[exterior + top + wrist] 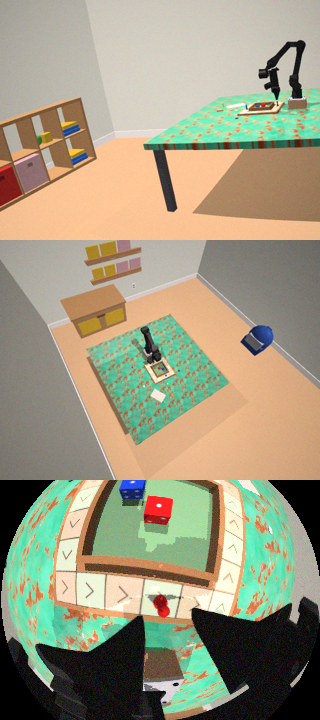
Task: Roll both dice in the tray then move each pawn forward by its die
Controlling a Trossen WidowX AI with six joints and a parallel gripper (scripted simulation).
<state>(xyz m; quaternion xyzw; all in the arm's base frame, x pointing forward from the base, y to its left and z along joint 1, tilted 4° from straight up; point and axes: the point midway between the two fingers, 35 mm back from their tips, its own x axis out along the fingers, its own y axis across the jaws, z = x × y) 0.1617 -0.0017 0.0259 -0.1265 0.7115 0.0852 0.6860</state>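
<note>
The red die (159, 367) (263, 105) (158, 510) and blue die (163, 368) (257, 105) (132, 489) rest in the tray (261, 108) (120, 564). The red die's top shows one pip; the blue die's top is partly cut off in the wrist view. The red pawn (277, 103) (160, 602) stands on a pale square of the board (155, 381) (90, 590), in the row nearest the arm's base; arrows there point right in the wrist view. The blue pawn (165, 375) (246, 107) stands on the far row. My gripper (277, 99) (168, 616) is partly open and empty, just above the red pawn.
The tray's wooden wall stands close beside the red pawn's row. Beyond the board are a white sheet (158, 395) (235, 105), a yellow piece (223, 105) and an orange-brown piece (172, 395). A small dark piece (178, 370) (236, 118) lies beside the board.
</note>
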